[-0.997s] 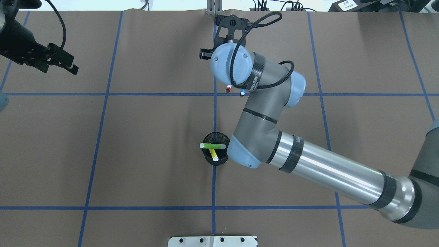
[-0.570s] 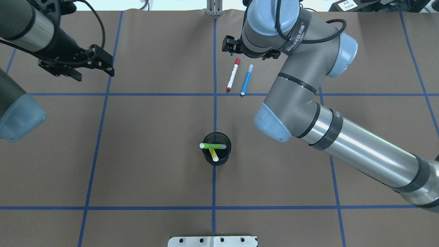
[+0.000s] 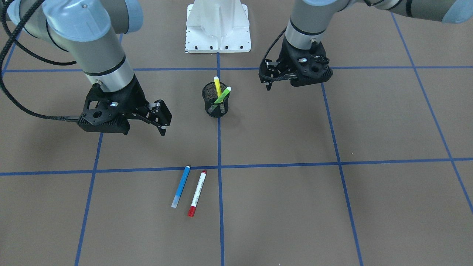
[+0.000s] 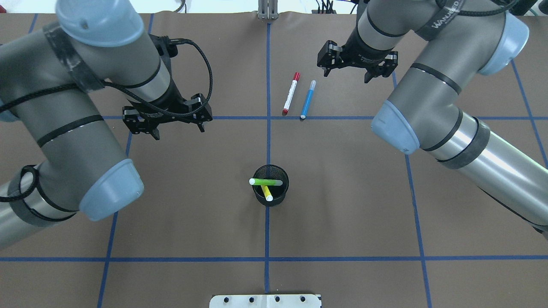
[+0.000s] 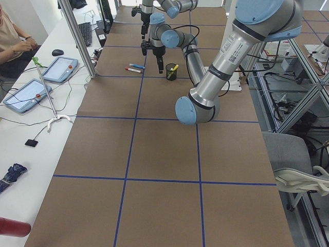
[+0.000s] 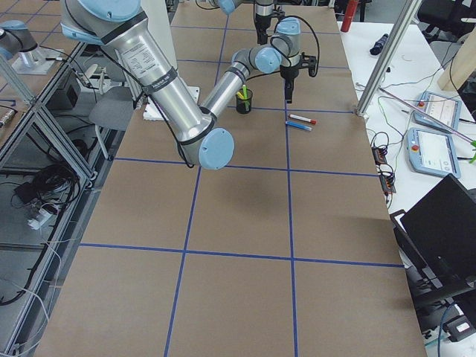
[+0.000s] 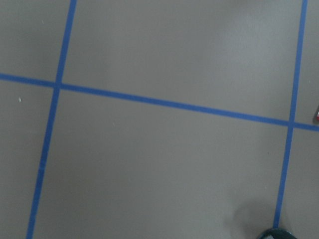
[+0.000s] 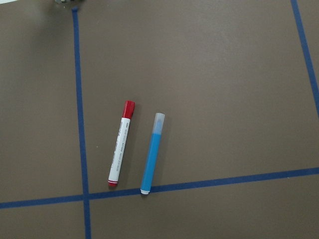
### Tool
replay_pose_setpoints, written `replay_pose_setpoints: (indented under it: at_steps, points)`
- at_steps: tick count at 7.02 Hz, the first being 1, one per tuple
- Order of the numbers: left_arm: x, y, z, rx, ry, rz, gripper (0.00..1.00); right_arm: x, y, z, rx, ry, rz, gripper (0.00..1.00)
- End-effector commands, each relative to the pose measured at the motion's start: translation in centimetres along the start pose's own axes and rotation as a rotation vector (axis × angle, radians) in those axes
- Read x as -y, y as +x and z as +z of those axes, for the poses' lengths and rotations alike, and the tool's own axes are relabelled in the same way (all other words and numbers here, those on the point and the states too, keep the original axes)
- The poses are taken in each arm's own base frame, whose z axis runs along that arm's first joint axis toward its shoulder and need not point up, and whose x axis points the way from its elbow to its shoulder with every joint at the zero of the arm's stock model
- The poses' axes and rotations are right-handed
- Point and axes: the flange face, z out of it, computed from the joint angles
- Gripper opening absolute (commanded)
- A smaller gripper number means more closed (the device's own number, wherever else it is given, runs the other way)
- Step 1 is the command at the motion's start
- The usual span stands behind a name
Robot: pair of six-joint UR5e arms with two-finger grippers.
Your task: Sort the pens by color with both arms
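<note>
- The black two-finger left gripper [image 4: 178, 131] is being held above the table, to the left of the black wire-mesh cup [image 4: 274, 202] and farther out from the robot. Its jaws are being held wide apart with nothing between them.
- The black two-finger right gripper [image 4: 346, 76] is being held well beyond the cup and to its right, jaws likewise spread apart and empty.
- The slim light green pen [image 4: 265, 182] and the slim yellow pen [image 4: 267, 193] are being held inside the cup, leaning and crossing, with their ends above the rim.
- The slim blue pen [image 4: 308, 99] and the white-barrelled pen with red ends [image 4: 290, 93] are being shown lying flat beyond the cup, side by side, just apart, slightly to its right.
</note>
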Motion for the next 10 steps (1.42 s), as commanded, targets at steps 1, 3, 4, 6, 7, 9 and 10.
replay_pose_setpoints:
  at_steps: [1, 3, 4, 6, 7, 9, 10]
  points:
    - [-0.8, 8.0, 1.8, 0.061, -0.054, -0.042, 1.00, 0.7, 3.0, -0.4, 0.006, -0.035, 0.001, 0.99]
    - [-0.1, 14.0, 4.0, 0.119, -0.094, -0.047, 1.00, 2.6, 6.7, -1.2, 0.009, -0.052, -0.036, 0.99]
    - [-0.6, 14.1, 4.7, 0.124, -0.098, 0.026, 1.00, 2.6, 7.0, -1.0, 0.004, -0.055, -0.037, 0.99]
    - [-0.6, 13.8, 5.2, 0.122, -0.114, 0.225, 0.97, 2.6, 6.9, -1.0, 0.005, -0.054, -0.038, 0.99]
    - [-0.6, 13.6, 5.5, 0.121, -0.127, 0.373, 0.97, 2.6, 7.1, -0.9, 0.003, -0.055, -0.036, 0.99]
    - [-0.8, 13.2, 6.9, 0.123, -0.164, 0.637, 0.97, 2.6, 7.3, -0.9, 0.002, -0.053, -0.035, 0.99]
    - [-1.0, 12.9, 7.7, 0.124, -0.180, 0.720, 0.97, 2.5, 7.7, -0.6, -0.004, -0.057, -0.031, 0.99]
